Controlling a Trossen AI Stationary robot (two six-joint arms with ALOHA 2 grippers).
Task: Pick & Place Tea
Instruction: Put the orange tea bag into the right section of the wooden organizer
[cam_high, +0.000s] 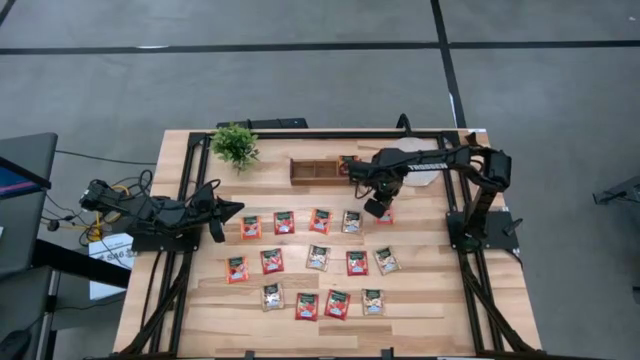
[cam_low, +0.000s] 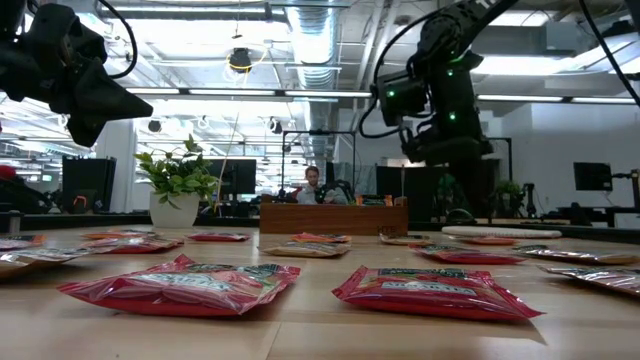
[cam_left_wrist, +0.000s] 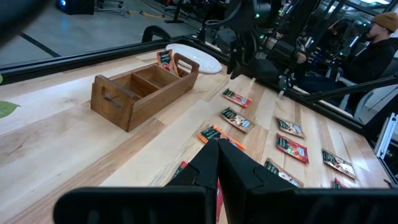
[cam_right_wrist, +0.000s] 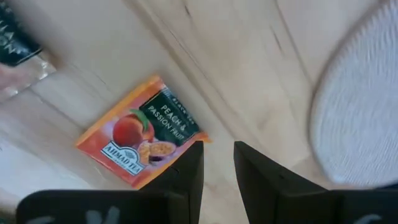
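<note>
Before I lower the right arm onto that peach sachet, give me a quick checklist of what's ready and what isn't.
1. Right end effector open and empty: ok.
2. Peach sachet lying flat on the table, label up: ok.
3. Sachet centred under the right end effector: not ok; it sits off to one side, only its corner near one finger.
4. Round pale disc apart from the sachet: ok.
5. Wooden tray has free compartments; one sachet in its end compartment: ok.
6. Left end effector shut, waiting at the table's left edge: ok.
</note>
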